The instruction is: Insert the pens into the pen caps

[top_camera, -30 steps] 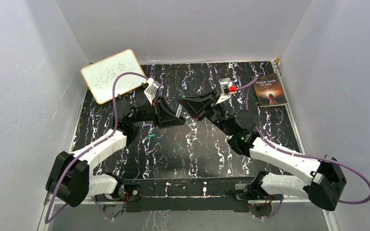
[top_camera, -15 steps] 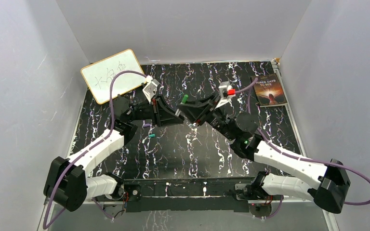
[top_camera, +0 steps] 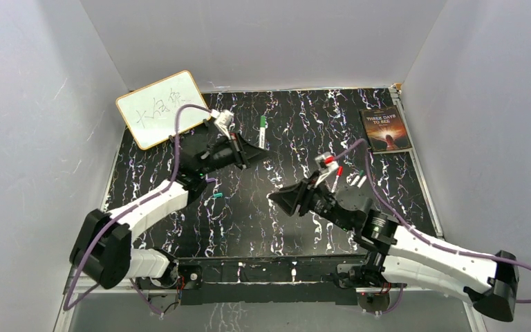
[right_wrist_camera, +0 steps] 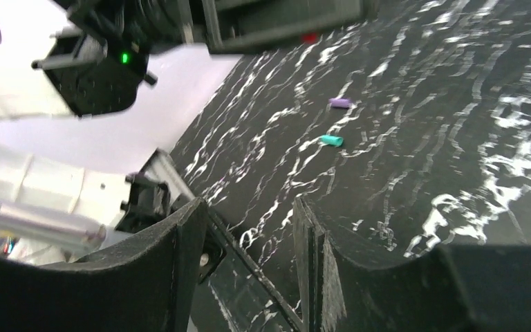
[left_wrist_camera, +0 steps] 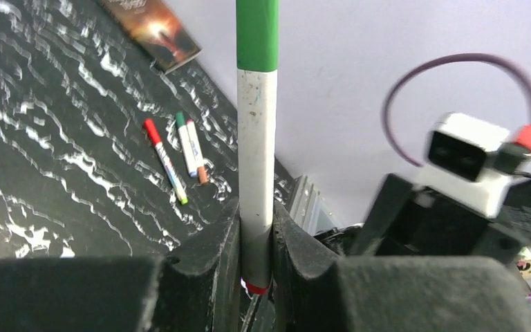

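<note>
I see L gripper (left_wrist_camera: 256, 211) clamped on green-capped pen (left_wrist_camera: 256, 131), which sticks out past the jaws. R gripper (right_wrist_camera: 249, 211) spread, empty; purple cap (right_wrist_camera: 340, 103) and teal cap (right_wrist_camera: 331, 140) ahead of its jaws.

Even light; wrist views seemingly soft-focused

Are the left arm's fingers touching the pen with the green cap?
Touching. The left wrist view shows the white barrel of the green-capped pen pinched between the left fingers, pressed against both with no gap.
</note>
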You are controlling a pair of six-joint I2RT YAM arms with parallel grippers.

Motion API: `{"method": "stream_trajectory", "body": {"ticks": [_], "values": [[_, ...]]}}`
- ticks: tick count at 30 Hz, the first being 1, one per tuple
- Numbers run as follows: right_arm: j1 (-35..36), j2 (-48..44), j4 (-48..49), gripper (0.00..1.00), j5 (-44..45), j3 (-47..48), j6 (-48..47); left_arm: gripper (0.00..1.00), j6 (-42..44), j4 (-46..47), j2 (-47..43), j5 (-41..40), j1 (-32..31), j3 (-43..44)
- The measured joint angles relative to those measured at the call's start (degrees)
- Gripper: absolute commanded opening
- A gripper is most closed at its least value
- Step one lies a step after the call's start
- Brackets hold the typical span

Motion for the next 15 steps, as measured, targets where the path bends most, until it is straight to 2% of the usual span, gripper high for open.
{"method": "stream_trajectory", "body": {"ticks": [5, 10, 15], "values": [[0.0, -9.7, -12.1, 0.46, 14.9, 0.2, 6.4, 0.00, 4.7, -6.9, 9.9, -7.6, -7.4, 4.6], [-0.2, -16.5, -30.7, 0.46, 32.5, 3.4, 13.4, 0.00, 9.8, -15.4, 22.2, -15.3, -14.1, 12.4], [-0.3, -23.4, -41.5, 0.46, 41.8, 6.9, 15.4, 0.00, 13.1, -22.2, 32.7, -22.6, -19.9, 19.7]]}}
